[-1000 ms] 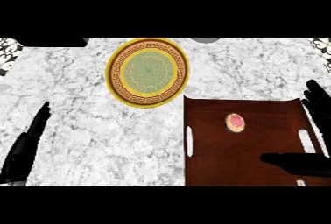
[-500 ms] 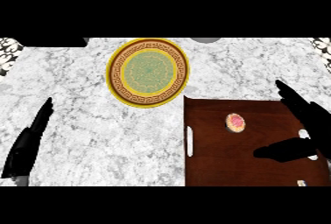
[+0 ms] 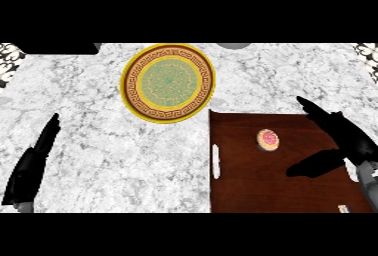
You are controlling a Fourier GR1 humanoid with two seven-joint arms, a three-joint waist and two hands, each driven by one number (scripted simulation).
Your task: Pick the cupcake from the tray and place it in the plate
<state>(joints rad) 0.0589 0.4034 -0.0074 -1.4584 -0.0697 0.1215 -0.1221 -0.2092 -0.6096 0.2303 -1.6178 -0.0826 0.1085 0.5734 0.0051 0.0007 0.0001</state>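
Observation:
A small cupcake (image 3: 268, 139) with pink icing stands on the dark brown tray (image 3: 251, 190) at the right. A round plate (image 3: 167, 82) with a yellow rim, brown key-pattern band and green middle lies up and to the left of the tray. My right hand (image 3: 341, 145) is open over the tray's right part, its fingers stretched up-left and its thumb pointing left, just right of the cupcake and apart from it. At the view's left edge my left hand (image 3: 31, 162) rests open on the marble.
The counter is white-grey marble (image 3: 111, 150). The tray has a white handle (image 3: 216, 161) on its left side. A dark object (image 3: 59, 48) sits at the top left edge and a grey shape (image 3: 234, 45) at the top.
My right hand has moved left and up over the tray, closing in on the cupcake. The left hand, cupcake and plate have stayed put.

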